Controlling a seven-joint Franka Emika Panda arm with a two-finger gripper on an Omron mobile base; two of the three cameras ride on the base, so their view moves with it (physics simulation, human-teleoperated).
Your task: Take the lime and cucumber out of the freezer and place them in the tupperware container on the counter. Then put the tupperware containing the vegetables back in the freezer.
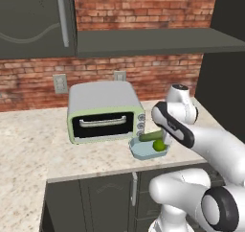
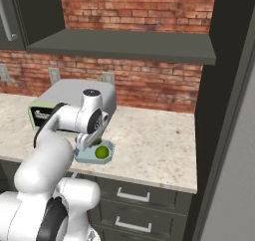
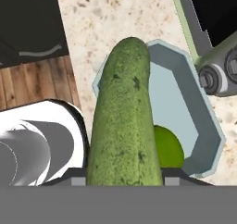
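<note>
The hand view shows the gripper [image 3: 124, 179] clamped on the cucumber [image 3: 124, 121] above the tupperware container [image 3: 203, 126]. From the right base view, the arm hides that cucumber, leaving the lime [image 2: 101, 152] visible.

Pale green toaster oven [image 1: 105, 112], red brick wall [image 1: 143, 5], wall outlets [image 1: 60, 84], dark shelf [image 2: 124, 46]

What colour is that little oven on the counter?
Pale green toaster oven with a grey top; clearest in the left base view.
</note>
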